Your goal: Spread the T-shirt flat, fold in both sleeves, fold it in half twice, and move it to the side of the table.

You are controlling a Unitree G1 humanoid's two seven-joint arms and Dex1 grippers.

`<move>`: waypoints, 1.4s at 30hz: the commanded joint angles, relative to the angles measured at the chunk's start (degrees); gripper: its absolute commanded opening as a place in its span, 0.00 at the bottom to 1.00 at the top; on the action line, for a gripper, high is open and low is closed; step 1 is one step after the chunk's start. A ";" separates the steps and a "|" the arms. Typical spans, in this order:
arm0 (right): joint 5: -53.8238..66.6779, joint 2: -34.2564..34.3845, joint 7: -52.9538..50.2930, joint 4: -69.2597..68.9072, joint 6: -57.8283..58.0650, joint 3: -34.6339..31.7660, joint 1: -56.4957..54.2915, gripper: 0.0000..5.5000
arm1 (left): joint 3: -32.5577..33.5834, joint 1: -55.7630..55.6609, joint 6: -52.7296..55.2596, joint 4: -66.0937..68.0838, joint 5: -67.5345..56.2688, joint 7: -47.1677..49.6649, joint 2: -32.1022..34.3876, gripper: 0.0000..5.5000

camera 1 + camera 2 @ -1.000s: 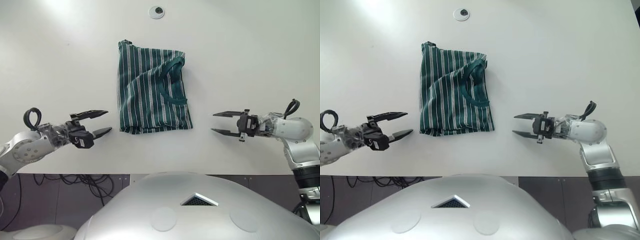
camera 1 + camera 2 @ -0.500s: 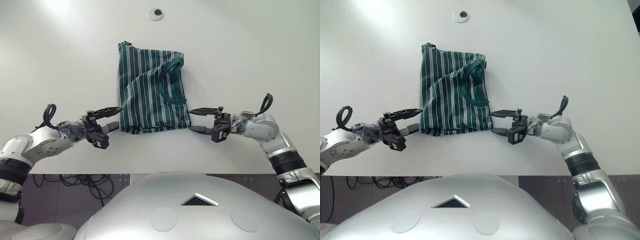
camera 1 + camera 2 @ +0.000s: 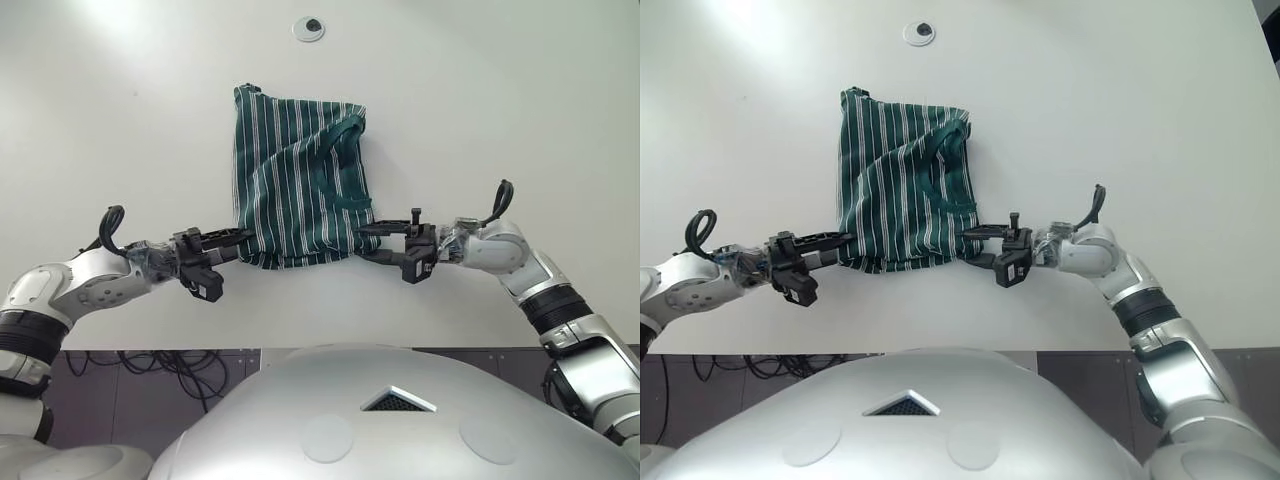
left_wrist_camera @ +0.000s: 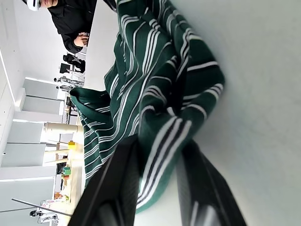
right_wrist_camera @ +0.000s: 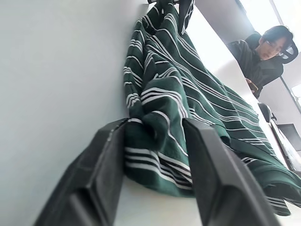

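Note:
The green T-shirt (image 3: 300, 180) with white stripes lies folded into a rough rectangle in the middle of the white table (image 3: 520, 120), its collar on the right side. My left gripper (image 3: 238, 244) is at the shirt's near left corner, nearly closed, and its fingers (image 4: 117, 188) straddle the hem (image 4: 162, 136). My right gripper (image 3: 364, 243) is at the near right corner, partly open and closing. Between its fingers (image 5: 103, 165) sits the bunched striped edge (image 5: 155, 122). Both grippers lie low on the table.
A small round white disc (image 3: 308, 28) with a dark centre sits beyond the shirt at the far side. The table's near edge (image 3: 300, 346) runs just behind my grippers. Bare tabletop stretches to the left and right of the shirt.
Both grippers have moved inward from the open table to the shirt's near corners, and their fingers now straddle the cloth. The shirt itself has not moved.

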 commanded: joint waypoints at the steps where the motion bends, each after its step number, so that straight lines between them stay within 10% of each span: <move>1: -5.57 -1.15 1.85 2.93 3.34 2.80 1.47 0.23 | -4.28 4.30 1.36 1.76 3.88 -5.13 -2.08 0.13; 11: 1.67 -1.80 4.52 -0.11 6.28 3.46 2.48 0.01 | -4.99 4.90 1.58 0.33 0.44 -8.55 -1.68 0.04; 17: 42.60 -16.51 23.44 -30.71 36.17 0.75 11.50 0.01 | -11.33 12.81 17.54 -22.98 -62.28 -38.56 15.56 0.02; 22: 54.84 -25.98 31.28 -41.13 46.39 -4.83 17.18 0.01 | -6.74 18.11 26.14 -31.69 -80.50 -52.40 22.98 0.02; 32: 54.28 -26.43 35.18 -46.05 52.66 -11.25 23.84 0.01 | 6.08 29.61 34.37 -34.96 -87.30 -63.97 21.39 0.02; 42: 52.33 -13.49 27.67 -36.93 57.80 -16.45 13.97 0.01 | 14.35 16.50 48.91 -27.23 -79.12 -58.57 3.53 0.02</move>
